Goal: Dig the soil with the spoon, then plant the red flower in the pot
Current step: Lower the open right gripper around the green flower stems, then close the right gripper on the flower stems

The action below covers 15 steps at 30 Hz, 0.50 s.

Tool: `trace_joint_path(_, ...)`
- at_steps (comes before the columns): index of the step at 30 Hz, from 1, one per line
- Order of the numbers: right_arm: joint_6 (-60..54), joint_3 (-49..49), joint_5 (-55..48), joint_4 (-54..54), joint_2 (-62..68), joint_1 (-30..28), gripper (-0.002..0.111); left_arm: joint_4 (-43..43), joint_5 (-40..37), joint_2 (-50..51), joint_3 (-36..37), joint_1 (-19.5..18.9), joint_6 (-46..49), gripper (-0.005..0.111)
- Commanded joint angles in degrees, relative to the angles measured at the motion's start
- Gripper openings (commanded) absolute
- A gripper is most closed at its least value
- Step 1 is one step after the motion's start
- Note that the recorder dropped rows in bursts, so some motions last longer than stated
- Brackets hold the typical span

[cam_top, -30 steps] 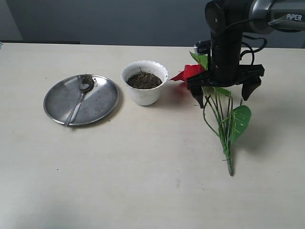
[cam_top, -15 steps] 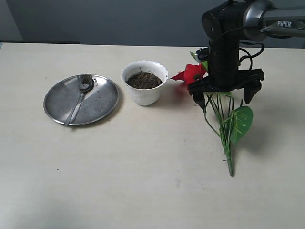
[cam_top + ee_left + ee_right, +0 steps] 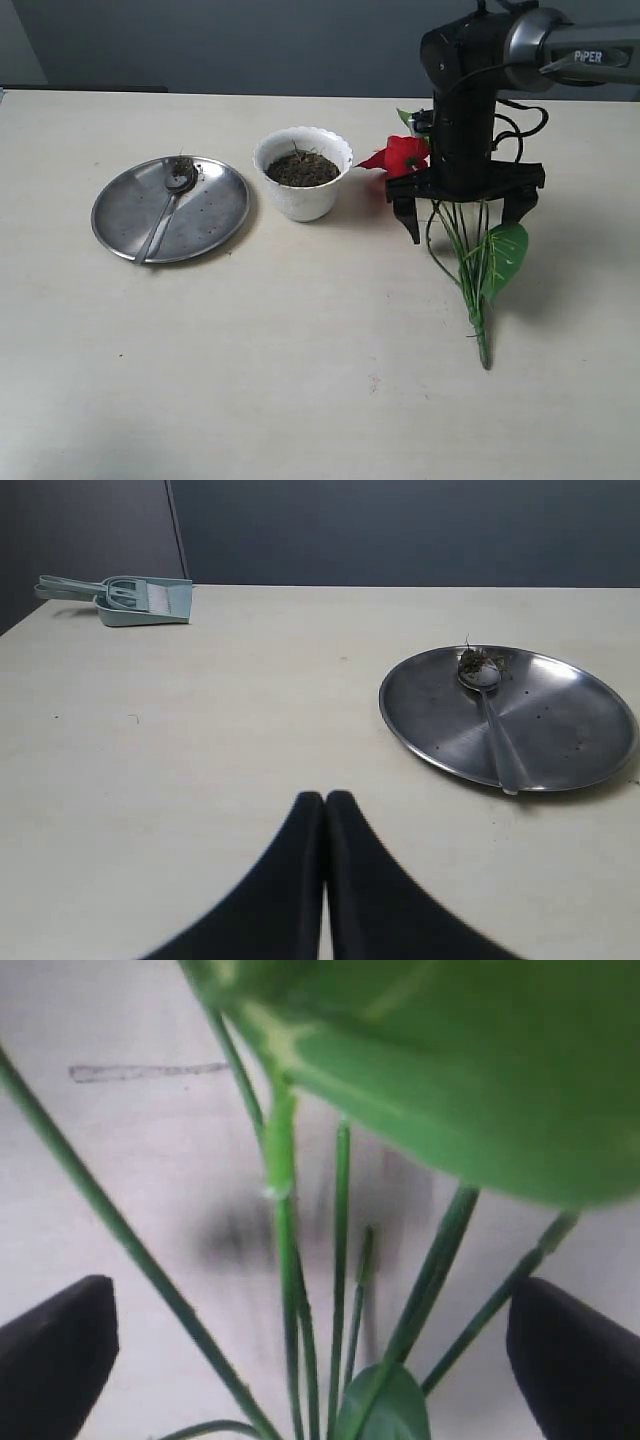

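Starting at the near edge of the pale table (image 3: 300,400) and meeting first the cut end of the red flower (image 3: 503,252), lying flat on the right side with its stems pointing toward the camera. Following those thin green stems back past a broad green leaf and reaching the right gripper (image 3: 468,222), hanging straight down over them. Standing with jaws spread wide, one black finger on either side of the stem bundle, gripping nothing. Seeing in the right wrist view the flower stems (image 3: 285,1210) running through the gap of the right gripper (image 3: 315,1355), with bare table showing beside each of its fingers (image 3: 60,1345). Not being able to tell whether the fingertips are touching the table.

Looking left at similar depth and finding a round steel plate (image 3: 215,215) holding the spoon (image 3: 165,215), handle toward the near rim, bowl at the far rim carrying a small clump of soil (image 3: 181,166). Seeing the left gripper (image 3: 325,805) only in the left wrist view, fingers pressed together on nothing, well apart from the plate (image 3: 570,720) and spoon (image 3: 497,735).

Going farther back and finding the pot (image 3: 300,200) standing upright between plate and flower, filled with more dark soil. Noting the red bloom (image 3: 403,154) lying to the pot's right, near it but apart.

Ending with a pale dustpan (image 3: 140,598) by the far table edge and a dark wall (image 3: 250,40) behind.
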<state>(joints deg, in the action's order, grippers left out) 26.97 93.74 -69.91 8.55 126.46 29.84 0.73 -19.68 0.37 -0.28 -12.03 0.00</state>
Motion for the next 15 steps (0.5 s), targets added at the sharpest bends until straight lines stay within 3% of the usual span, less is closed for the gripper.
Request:
trace_joint_path(1,0.15,0.16,-0.05,-0.28,2.0,-0.07,0.104,0.27,0.53,-0.37,0.28,0.29,0.0,0.0)
trace_joint_path(15,-1.95,0.16,-0.05,-0.06,6.05,-0.07,0.104,0.27,0.53,-0.37,0.28,0.29,0.0,0.0)
